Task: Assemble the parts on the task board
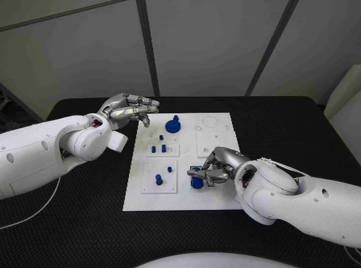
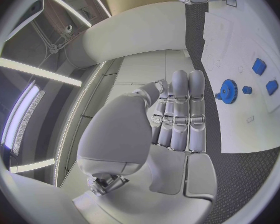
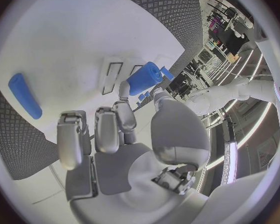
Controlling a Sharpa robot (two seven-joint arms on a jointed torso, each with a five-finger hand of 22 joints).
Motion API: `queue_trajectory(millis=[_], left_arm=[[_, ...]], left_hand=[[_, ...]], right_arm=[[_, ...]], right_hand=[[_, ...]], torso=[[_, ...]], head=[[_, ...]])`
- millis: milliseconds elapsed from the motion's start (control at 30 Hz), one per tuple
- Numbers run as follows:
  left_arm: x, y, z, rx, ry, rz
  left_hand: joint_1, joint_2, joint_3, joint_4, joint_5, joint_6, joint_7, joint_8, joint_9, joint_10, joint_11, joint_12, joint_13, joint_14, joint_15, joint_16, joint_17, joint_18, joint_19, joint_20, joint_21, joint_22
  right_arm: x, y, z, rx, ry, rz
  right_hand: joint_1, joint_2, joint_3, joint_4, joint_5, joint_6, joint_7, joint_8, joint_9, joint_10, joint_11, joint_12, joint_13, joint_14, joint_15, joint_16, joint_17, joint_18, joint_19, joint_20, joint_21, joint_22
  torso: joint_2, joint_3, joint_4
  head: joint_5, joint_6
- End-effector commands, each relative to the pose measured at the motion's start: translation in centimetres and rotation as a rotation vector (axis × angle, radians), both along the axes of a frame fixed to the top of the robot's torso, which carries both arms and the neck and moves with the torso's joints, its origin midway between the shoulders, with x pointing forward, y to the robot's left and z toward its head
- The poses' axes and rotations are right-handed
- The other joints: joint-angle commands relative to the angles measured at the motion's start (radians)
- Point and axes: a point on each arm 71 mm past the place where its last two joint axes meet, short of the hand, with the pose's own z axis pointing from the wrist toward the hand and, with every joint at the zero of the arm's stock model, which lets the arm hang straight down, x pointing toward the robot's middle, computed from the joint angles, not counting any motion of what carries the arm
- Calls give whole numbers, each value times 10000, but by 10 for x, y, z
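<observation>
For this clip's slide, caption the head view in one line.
Right hand holds a blue part at the task board's near edge; left hand hovers beside its far corner.

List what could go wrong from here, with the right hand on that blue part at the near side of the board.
1. The right hand pinches a blue cylinder only at its fingertips; it might slip or tilt before seating in the task board.
2. Small blue pegs stand close by; the hand could knock them.
3. The left hand hovers at the board's far corner near the blue gear; a sweep could nudge it.
</observation>
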Motion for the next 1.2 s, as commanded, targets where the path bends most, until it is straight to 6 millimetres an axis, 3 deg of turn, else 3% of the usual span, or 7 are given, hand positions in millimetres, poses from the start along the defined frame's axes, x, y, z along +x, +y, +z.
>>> queue_trajectory(millis=[33,200,400,533,733,967,1200], left_arm=[[0,-1,1,-86,-24,-95],[0,-1,1,-85,-23,-95],[0,0,1,-80,-15,-81],[0,0,0,-78,-5,-77],[-1,0,-1,-83,12,-90],[-1,0,-1,-82,25,-92],[-1,0,-1,-75,35,-83]], left_hand=[[-21,59,-1,-57,41,13,22,-63,15,-93,6,65,17,-11,27,-65,-15,-173,-14,34,-60,-10],[-21,59,-1,-57,41,13,22,-63,15,-93,6,65,17,-11,27,-65,-15,-173,-14,34,-60,-10],[-21,59,-1,-57,41,13,22,-63,15,-93,6,65,17,-11,27,-65,-15,-173,-14,34,-60,-10],[-21,59,-1,-57,41,13,22,-63,15,-93,6,65,17,-11,27,-65,-15,-173,-14,34,-60,-10],[-21,59,-1,-57,41,13,22,-63,15,-93,6,65,17,-11,27,-65,-15,-173,-14,34,-60,-10],[-20,63,1,-64,46,11,22,-66,15,-96,5,67,18,-3,26,-63,-14,-173,-9,33,-60,-10],[-20,63,1,-64,46,11,22,-66,15,-96,5,67,18,-3,26,-63,-14,-173,-9,33,-60,-10]], right_arm=[[0,-2,2,-254,-180,-142],[-2,-2,5,-232,-435,-100],[-7,-6,10,-223,-786,-27],[-10,-5,13,-170,-856,112],[-12,-4,13,-217,-745,317],[-8,-4,9,-494,-618,324],[-4,-1,7,-715,-737,379]], right_hand=[[-97,-30,-75,-7,-39,-45,45,-55,22,-31,-18,-52,-12,382,-74,-54,-19,-150,1055,-51,29,2634],[-39,-70,-58,-17,-36,-45,41,-59,52,-22,-20,-38,8,387,-75,-44,7,-150,1055,-53,29,2634],[843,-164,73,-39,-35,9,12,-73,258,20,-45,-27,67,404,-94,-27,64,-150,1055,-71,29,2634],[1105,-185,55,-44,-36,31,4,-84,332,40,-53,-13,97,411,-101,-17,88,-150,1055,-78,29,2634],[1861,-81,158,-153,-40,51,-12,-114,461,62,-70,-11,133,418,-114,-9,117,-150,1055,-89,29,2634],[3192,290,448,-692,-29,105,-55,-127,659,97,-109,11,198,425,-139,2,154,-150,1055,-106,29,2634],[4333,378,620,-1519,-36,138,-96,-209,751,104,-149,-7,230,431,-172,17,202,-150,1055,-140,29,2634]], torso=[[3,10,1],[4,16,-1],[8,30,-18],[0,16,-11],[-4,7,12],[4,1,13],[10,1,2]], head=[[-13,4],[-12,5],[4,11],[-7,12],[-20,0],[-22,2],[-20,-12]])
